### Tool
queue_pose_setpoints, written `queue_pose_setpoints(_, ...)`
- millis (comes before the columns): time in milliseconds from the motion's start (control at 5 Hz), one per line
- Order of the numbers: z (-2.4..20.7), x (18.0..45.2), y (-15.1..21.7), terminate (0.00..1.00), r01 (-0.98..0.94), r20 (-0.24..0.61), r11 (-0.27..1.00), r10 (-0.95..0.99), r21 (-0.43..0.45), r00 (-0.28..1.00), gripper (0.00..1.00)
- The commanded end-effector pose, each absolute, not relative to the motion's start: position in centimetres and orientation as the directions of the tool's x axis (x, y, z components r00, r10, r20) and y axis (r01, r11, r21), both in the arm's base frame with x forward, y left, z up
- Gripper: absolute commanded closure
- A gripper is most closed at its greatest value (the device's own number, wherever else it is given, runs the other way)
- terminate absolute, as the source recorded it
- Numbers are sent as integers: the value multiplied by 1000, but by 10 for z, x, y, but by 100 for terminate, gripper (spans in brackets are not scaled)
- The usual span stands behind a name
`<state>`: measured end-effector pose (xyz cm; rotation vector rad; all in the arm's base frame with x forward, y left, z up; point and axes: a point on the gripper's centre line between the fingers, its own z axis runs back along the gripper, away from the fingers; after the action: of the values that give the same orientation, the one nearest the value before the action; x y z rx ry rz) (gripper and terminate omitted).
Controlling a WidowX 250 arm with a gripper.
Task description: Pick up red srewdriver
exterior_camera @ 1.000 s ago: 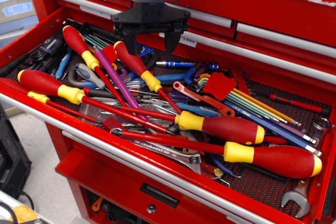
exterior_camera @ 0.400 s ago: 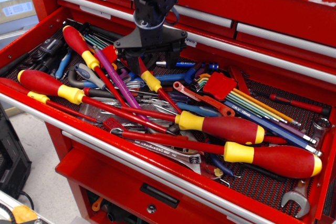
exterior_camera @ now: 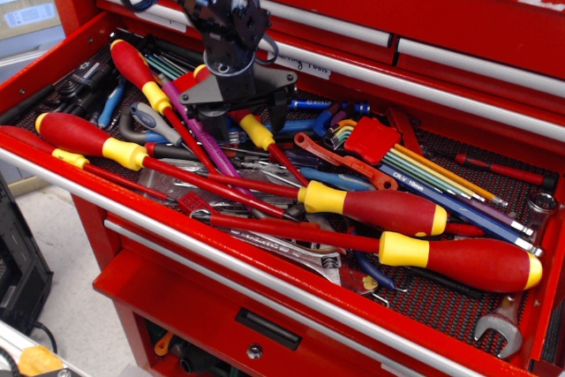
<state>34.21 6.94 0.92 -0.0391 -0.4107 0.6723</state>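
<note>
Red screwdriver [exterior_camera: 252,130] lies in the open drawer [exterior_camera: 265,284], its handle under the black tool [exterior_camera: 237,115], which straddles it with fingers on either side; whether they grip it cannot be told. Its yellow collar shows between the tool's fingers, and the thin red shaft runs down-right toward the big screwdrivers [exterior_camera: 380,211]. A drawer label [exterior_camera: 305,65] above reads partly "Tools".
</note>
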Motion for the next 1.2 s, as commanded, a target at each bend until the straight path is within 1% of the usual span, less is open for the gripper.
queue_pose_setpoints(0,-8,352,89,0,-574,381,787,614,-228,691,0)
queue_pose_setpoints(200,-10,358,88,0,-566,323,787,617,-246,718,100)
queue_pose_setpoints(400,5,359,90,0,-568,234,788,614,-237,754,100)
queue_pose_setpoints(600,11,358,86,0,-581,209,780,623,-231,754,100)
queue_pose_setpoints(1000,63,341,70,0,-668,127,733,680,-125,722,100)
